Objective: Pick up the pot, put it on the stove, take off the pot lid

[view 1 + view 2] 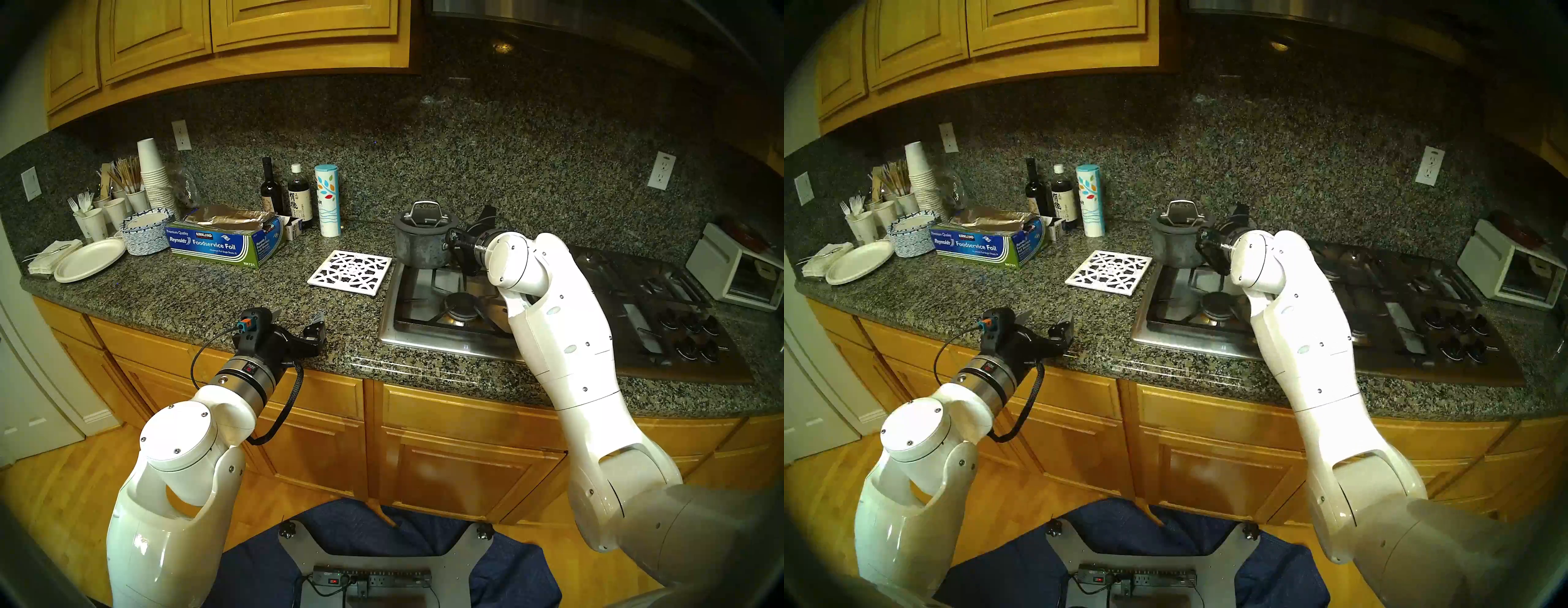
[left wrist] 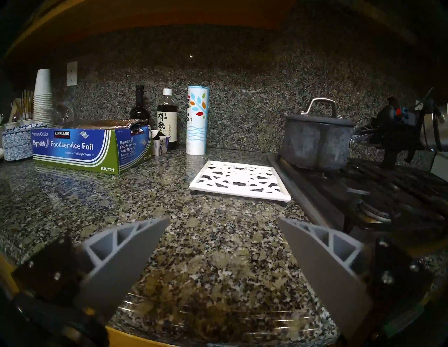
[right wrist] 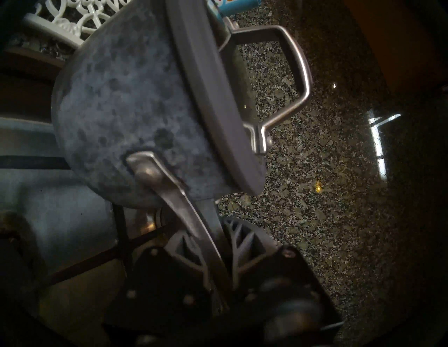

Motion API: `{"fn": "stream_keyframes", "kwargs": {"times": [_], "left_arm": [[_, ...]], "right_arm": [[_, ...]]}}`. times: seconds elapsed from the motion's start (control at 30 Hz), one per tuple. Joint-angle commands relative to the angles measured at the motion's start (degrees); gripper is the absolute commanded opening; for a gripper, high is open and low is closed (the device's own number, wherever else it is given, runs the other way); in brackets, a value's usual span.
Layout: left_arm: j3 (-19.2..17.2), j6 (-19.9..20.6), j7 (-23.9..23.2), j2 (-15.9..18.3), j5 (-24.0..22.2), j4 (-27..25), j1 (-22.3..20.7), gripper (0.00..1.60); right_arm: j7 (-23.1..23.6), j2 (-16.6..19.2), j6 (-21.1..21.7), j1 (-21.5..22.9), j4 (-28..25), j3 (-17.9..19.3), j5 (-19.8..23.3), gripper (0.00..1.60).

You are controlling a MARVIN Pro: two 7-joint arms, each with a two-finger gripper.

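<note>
The dark-grey mottled pot (image 1: 418,248) (image 1: 1176,246) (image 2: 315,147) (image 3: 121,109) is over the back-left corner of the steel stove (image 1: 424,335) (image 1: 1178,339) (image 2: 303,191). I cannot tell whether its base touches the black grate. The pot lid (image 1: 426,218) (image 1: 1180,218) (image 2: 320,118) (image 3: 213,97), with its silver loop handle, sits on the pot. My right gripper (image 1: 460,244) (image 1: 1212,246) (image 3: 208,232) is shut on the pot's long silver handle. My left gripper (image 1: 299,316) (image 1: 1048,316) (image 2: 223,219) hovers open and holding nothing over the counter's front edge, left of the stove.
A white lattice trivet (image 1: 350,271) lies just left of the stove. A foil box (image 1: 225,242), two bottles, a salt canister (image 1: 327,199), paper plates and cups stand at the back left. A white toaster oven (image 1: 738,271) is at the far right, with black knobs (image 1: 691,335) on the stove's right.
</note>
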Motion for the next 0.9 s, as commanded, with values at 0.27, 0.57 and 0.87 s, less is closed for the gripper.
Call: {"fn": "stream_keyframes", "kwargs": {"times": [0.27, 0.57, 0.87], "left_arm": [[-0.1, -0.5, -0.1, -0.1, 0.0, -1.4, -1.0, 1.6], [-0.2, -0.4, -0.3, -0.1, 0.0, -1.3, -1.1, 1.6], [-0.2, -0.3, -0.4, -0.1, 0.1, -1.1, -1.0, 1.6]], "right_arm": [[-1.6, 0.0, 1.7, 1.2, -8.2, 1.0, -1.6, 0.0], [-1.4, -0.1, 3.5, 0.0, -10.2, 1.2, -2.8, 0.0], [-1.3, -0.3, 5.1, -0.9, -12.3, 1.5, -3.7, 0.0]]}}
